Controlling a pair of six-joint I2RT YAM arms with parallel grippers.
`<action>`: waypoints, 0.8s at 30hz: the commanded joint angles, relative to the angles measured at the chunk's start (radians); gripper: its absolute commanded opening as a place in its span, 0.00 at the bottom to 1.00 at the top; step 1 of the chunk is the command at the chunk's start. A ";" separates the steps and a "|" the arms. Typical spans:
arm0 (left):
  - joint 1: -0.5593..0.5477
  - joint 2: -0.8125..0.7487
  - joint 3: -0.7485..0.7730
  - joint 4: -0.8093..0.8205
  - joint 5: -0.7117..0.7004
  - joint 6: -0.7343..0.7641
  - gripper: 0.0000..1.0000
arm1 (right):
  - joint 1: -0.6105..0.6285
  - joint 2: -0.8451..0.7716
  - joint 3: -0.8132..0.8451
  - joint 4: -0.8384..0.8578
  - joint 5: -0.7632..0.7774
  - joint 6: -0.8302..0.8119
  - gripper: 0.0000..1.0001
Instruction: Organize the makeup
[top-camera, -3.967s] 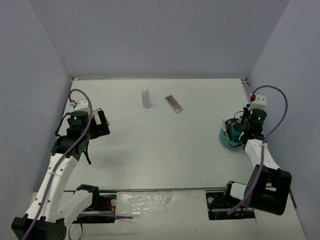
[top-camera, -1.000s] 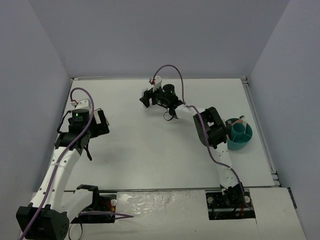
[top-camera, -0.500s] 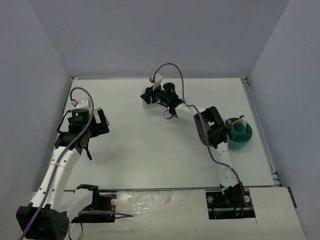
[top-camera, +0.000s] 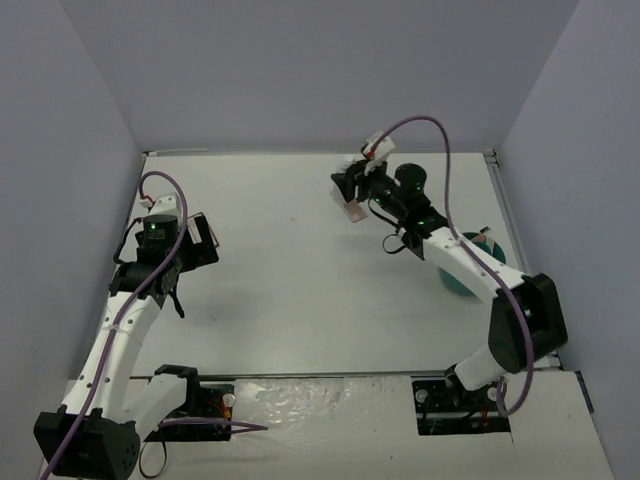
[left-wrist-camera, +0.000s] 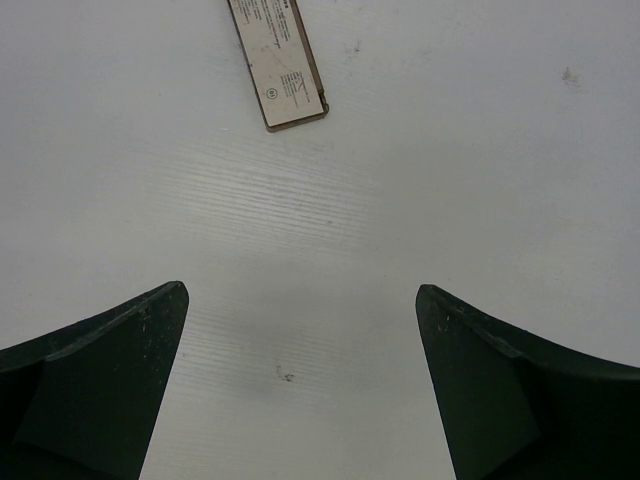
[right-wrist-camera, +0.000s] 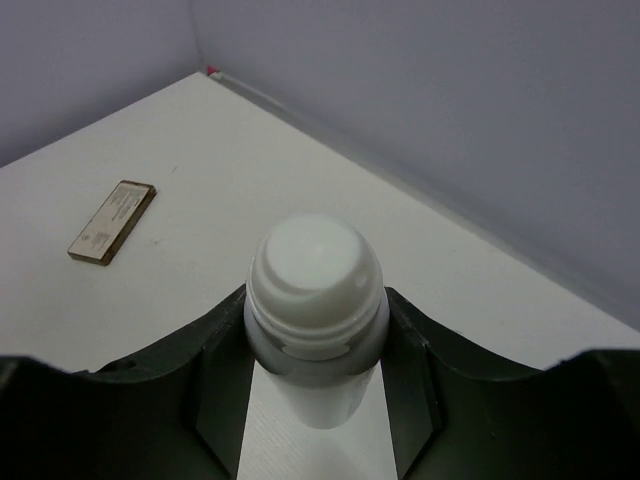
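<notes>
Bottle (right-wrist-camera: 316, 300), small and whitish, clamped between the right gripper's (top-camera: 349, 188) fingers (right-wrist-camera: 225, 350), cap toward the wrist camera; palette (right-wrist-camera: 112, 221) flat on the table (top-camera: 300, 300), well apart from it. Left gripper (left-wrist-camera: 300, 300) spread wide, second palette (left-wrist-camera: 278, 62) flat ahead of its fingertips, untouched.

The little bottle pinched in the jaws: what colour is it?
The bottle is plain white from top to bottom; the right wrist view shows it best.

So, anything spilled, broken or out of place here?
Nothing spilled or broken. The whitish bottle is clamped in the right gripper; a palette lies flat on the table near it, a second palette by the open left gripper.
</notes>
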 joint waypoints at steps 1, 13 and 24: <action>0.006 -0.012 0.030 0.027 -0.022 -0.002 0.97 | -0.107 -0.266 -0.121 -0.026 0.164 -0.037 0.00; 0.006 0.001 0.029 0.028 -0.004 -0.011 0.97 | -0.445 -0.631 -0.274 -0.264 0.435 0.100 0.00; 0.005 -0.011 0.026 0.026 -0.008 -0.009 0.97 | -0.577 -0.609 -0.297 -0.357 0.460 0.226 0.00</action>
